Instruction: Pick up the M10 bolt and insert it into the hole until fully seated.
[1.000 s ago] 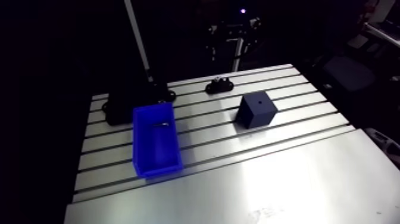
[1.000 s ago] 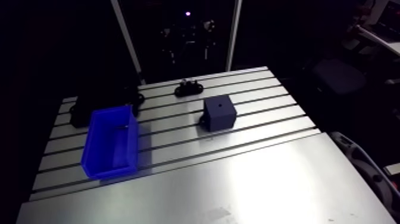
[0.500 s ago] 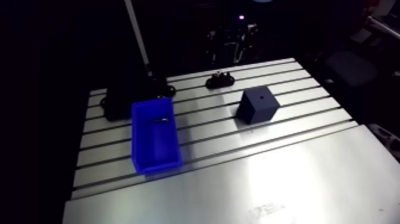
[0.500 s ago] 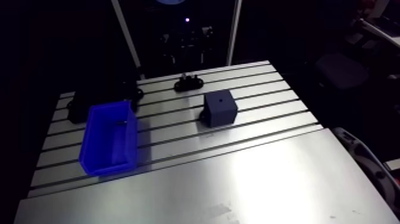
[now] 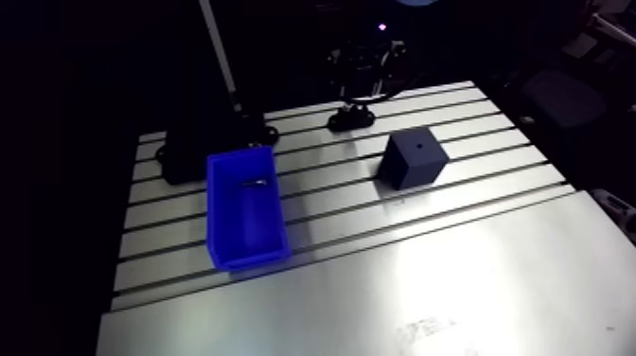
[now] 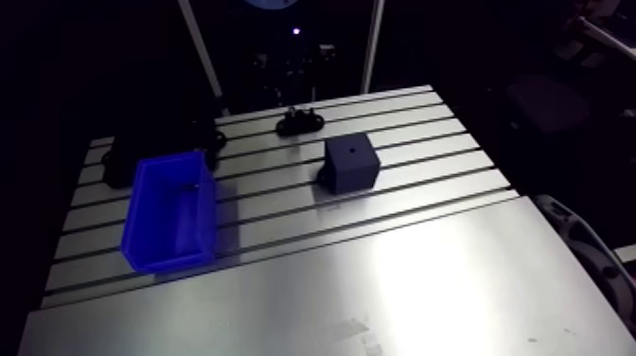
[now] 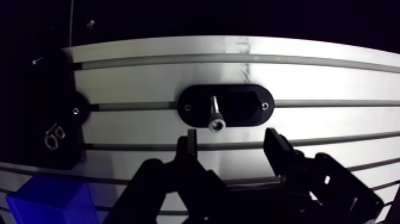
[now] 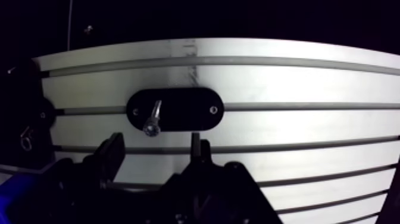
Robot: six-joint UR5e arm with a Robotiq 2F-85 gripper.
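Note:
In the wrist view a silver M10 bolt (image 7: pixel 214 113) stands tilted in a black oval holder (image 7: pixel 238 106) fixed on the slotted table. My gripper (image 7: pixel 232 140) hangs just short of the holder, open, with nothing between its fingers; the bolt lies slightly ahead of the gap. In the arm view the holder (image 5: pixel 350 119) sits near the table's far edge, under the dark wrist. A dark cube (image 5: pixel 414 159) with a small hole in its top face stands to the right of centre.
A blue bin (image 5: pixel 244 213) sits left of centre with a small dark part at its far end. A black block (image 5: pixel 194 156) stands behind it. Black fixtures (image 7: pixel 56 128) lie beside the holder. The table's near half is a smooth plate (image 5: pixel 426 293).
The whole arm view has shifted slightly. The bin, cube and holder keep their places on the table. Nothing was grasped.

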